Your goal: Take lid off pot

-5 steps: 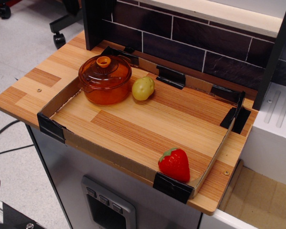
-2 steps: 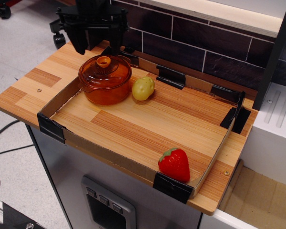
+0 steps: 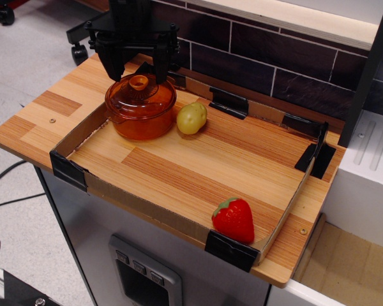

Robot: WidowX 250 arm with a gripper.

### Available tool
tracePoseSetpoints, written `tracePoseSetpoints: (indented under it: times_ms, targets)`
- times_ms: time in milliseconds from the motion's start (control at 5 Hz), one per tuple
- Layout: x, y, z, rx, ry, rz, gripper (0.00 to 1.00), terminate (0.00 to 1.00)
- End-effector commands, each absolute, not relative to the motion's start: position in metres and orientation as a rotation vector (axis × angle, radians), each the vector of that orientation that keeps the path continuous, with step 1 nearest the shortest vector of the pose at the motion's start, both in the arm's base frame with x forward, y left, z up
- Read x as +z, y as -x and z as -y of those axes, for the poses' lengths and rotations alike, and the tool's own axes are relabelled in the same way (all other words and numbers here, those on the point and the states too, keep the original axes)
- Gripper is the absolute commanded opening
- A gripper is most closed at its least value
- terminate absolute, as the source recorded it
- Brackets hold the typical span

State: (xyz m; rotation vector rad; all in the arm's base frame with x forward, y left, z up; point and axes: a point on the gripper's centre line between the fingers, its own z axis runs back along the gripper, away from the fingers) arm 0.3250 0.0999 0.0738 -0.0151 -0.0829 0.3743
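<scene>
The amber pot (image 3: 140,122) stands at the back left corner of the cardboard tray (image 3: 179,220). Its translucent amber lid (image 3: 154,95) rests on it, with the small orange knob (image 3: 138,81) at the centre. My black gripper (image 3: 138,69) hangs just above and behind the lid. It is open, with one finger (image 3: 111,64) to the left of the knob and the other to the right. It does not touch the lid.
A yellow-green potato (image 3: 191,118) lies right beside the pot. A red strawberry (image 3: 233,220) lies at the tray's front right corner. A dark tiled wall (image 3: 262,57) runs behind the tray. A white block (image 3: 367,172) stands to the right.
The gripper came into view from the top left and has moved right and down, now centred over the lid's knob. The pot, lid, potato and strawberry have not moved.
</scene>
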Motion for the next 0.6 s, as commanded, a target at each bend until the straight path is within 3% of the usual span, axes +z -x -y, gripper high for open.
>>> tracePoseSetpoints:
  times_ms: [0, 400]
  targets:
    - [0.073, -0.329, -0.104, 0.361, -0.018, 0.121, 1.00, 0.00]
    - [0.061, -0.330, -0.106, 0.364, -0.049, 0.116, 1.00, 0.00]
